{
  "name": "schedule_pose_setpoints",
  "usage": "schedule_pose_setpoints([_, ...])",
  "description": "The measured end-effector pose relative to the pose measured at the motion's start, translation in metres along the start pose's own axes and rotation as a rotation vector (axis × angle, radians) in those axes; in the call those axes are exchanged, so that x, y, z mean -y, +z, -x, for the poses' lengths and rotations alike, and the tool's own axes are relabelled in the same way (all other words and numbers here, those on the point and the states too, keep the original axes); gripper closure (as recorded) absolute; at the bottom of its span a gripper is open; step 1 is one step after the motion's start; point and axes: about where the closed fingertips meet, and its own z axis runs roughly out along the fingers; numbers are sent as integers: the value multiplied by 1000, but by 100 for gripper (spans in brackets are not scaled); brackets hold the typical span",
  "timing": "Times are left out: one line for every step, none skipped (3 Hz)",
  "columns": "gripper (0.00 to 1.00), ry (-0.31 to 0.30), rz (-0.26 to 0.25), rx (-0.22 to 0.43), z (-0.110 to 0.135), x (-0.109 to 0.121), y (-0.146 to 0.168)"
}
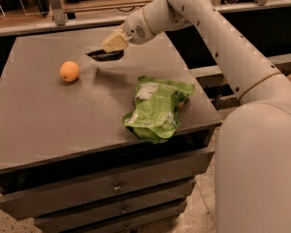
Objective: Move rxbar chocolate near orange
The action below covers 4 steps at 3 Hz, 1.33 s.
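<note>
The orange point(69, 71) sits on the left part of the dark grey table top point(48, 115). My gripper point(112, 44) hangs over the far middle of the table, to the right of the orange and apart from it. It is shut on the rxbar chocolate point(105, 55), a dark flat bar that juts out to the left below the pale fingers point(116, 41) and is held a little above the table.
A crumpled green snack bag point(156, 107) lies near the table's right front corner. Drawers point(111, 186) run below the table front. A wooden shelf with a metal rail point(53, 18) stands behind the table. My arm point(208, 28) crosses from the right.
</note>
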Motion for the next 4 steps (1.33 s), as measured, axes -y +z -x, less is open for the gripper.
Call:
schedule_pose_setpoints([100, 1, 27, -11, -12, -15, 6])
schedule_pose_setpoints([100, 1, 65, -12, -19, -27, 12])
schedule_pose_setpoints([84, 1, 71, -12, -19, -28, 15])
schedule_pose_setpoints([61, 1, 77, -13, -19, -29, 19])
